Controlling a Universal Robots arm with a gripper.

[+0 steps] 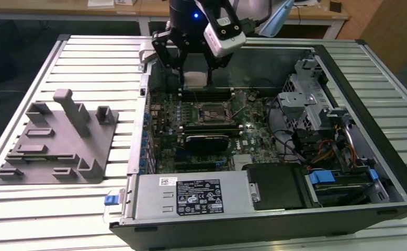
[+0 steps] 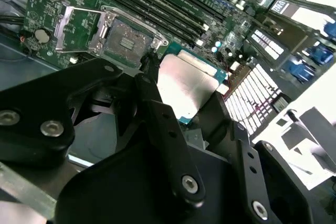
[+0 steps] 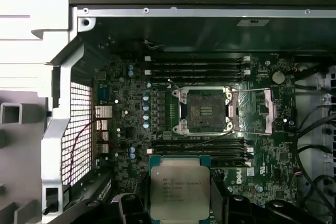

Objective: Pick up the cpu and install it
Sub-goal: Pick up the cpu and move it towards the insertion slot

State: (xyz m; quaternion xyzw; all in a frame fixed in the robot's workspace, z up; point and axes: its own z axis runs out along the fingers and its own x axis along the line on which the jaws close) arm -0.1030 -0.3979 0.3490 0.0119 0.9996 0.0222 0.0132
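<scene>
Exterior view, gripper (image 1: 193,70): upper middle of the frame, over the open case (image 1: 259,230); its fingers are closed on two opposite edges of the cpu.
Cpu (image 1: 194,80): held flat between the fingers, metal top up, in the air and apart from the open socket (image 1: 211,112).
Handling: I judge it light, stiff and slippery, with a fragile underside; holding by the edges suits it.

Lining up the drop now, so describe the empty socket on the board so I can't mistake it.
Inside the open computer case, find the green board. At its middle, between two banks of long black memory slots, sits the socket. It alone is square, silver-framed, with a dark centre and its lid flipped open beside it.
</scene>
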